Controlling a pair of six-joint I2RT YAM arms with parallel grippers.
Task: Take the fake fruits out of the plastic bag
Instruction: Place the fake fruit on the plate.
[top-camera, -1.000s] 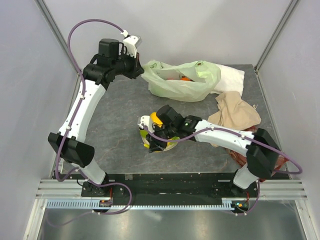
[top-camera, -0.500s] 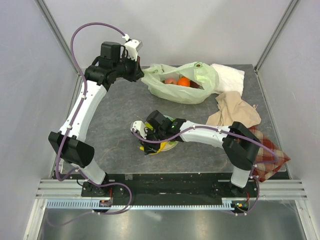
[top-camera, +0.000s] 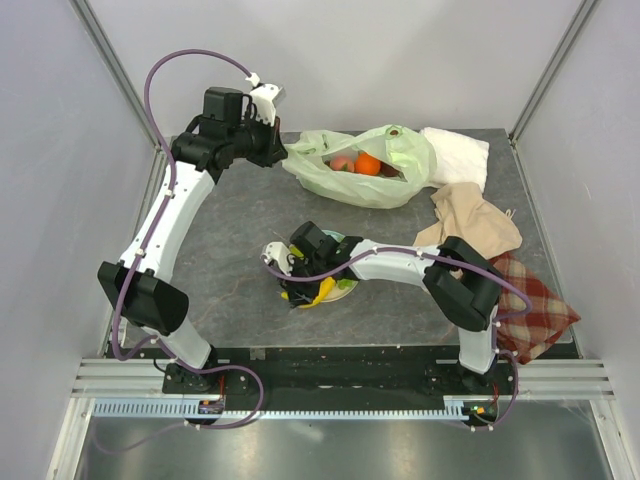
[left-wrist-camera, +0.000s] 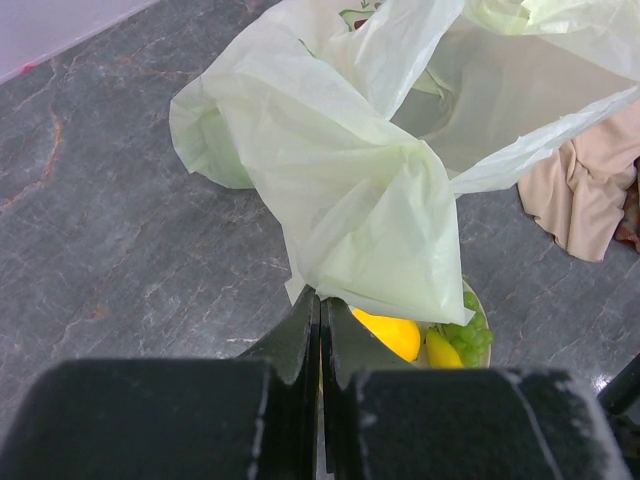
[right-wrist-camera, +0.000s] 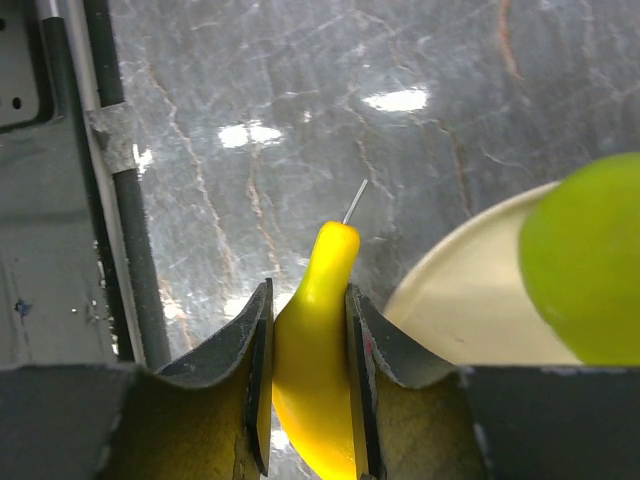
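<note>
- The left gripper (left-wrist-camera: 320, 300) stayed clamped on the plastic bag (top-camera: 365, 182), beyond the plate (right-wrist-camera: 465, 310). An orange (top-camera: 367, 164) and a peach (top-camera: 341, 162) showed inside the bag.
- The right gripper (right-wrist-camera: 308, 300), grasping the banana (right-wrist-camera: 312, 350), had shifted to the plate's left edge.

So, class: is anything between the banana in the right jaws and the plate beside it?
Nothing visible. Only bare table lies between the banana and the plate rim; a green apple sits further in.
</note>
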